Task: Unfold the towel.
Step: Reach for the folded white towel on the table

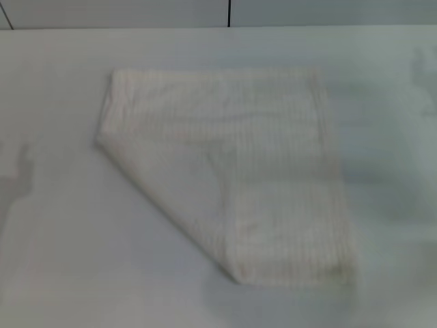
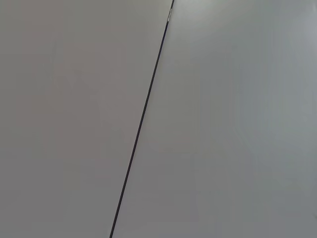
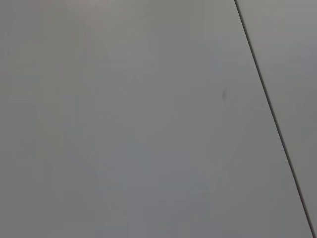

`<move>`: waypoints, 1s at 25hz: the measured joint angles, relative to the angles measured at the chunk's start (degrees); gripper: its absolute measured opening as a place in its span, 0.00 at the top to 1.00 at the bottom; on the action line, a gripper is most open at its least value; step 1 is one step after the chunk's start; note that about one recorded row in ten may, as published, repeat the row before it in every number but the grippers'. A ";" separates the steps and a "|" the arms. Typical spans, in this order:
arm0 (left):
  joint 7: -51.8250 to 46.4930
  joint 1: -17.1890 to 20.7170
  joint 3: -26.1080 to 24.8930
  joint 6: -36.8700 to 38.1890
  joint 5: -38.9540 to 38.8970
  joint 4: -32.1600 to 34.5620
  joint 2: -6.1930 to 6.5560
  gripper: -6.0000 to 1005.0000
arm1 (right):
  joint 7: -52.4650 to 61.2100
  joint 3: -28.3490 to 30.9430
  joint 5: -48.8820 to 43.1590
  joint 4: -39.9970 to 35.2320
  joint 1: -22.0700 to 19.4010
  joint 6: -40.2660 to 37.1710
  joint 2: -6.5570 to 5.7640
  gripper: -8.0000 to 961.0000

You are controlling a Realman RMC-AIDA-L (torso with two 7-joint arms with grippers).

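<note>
Cream-white cloth fills the middle of our head view, and neither of our grippers shows in any picture, so we cannot tell whether the fingers are spread or pressed together. Both wrist views give us only plain grey surface (image 2: 223, 124), each crossed by one thin dark seam (image 2: 141, 119). Out on the white table (image 1: 54, 260) lies the towel (image 1: 232, 178), one of it, flat and folded, a faint ribbed grid across it. We see no label, brand or writing on it. Its far edge runs level with the table's far edge. Its left side is cut off by a slanted fold that runs from partway along the left edge down toward the near edge. The right edge runs away from us, leaning slightly.
</note>
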 joint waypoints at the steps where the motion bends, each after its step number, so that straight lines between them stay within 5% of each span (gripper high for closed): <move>1: 0.09 -0.04 -0.04 0.03 -0.06 0.01 -0.03 0.53 | -0.07 0.02 0.02 0.00 0.02 -0.03 0.02 0.64; 17: 0.43 -2.88 -1.80 -0.71 -0.28 -0.47 -0.19 0.54 | 1.33 -0.45 2.94 1.89 2.18 -0.92 0.19 0.69; 21: 0.46 -2.90 -1.65 -1.34 0.48 -0.25 -0.10 0.54 | 5.63 -4.64 -4.92 -1.53 1.69 0.99 -0.50 0.71; 25: 0.47 -3.03 -1.15 -1.50 3.06 1.40 0.11 0.54 | 26.46 -8.47 -24.98 -17.03 0.06 10.48 -3.03 0.72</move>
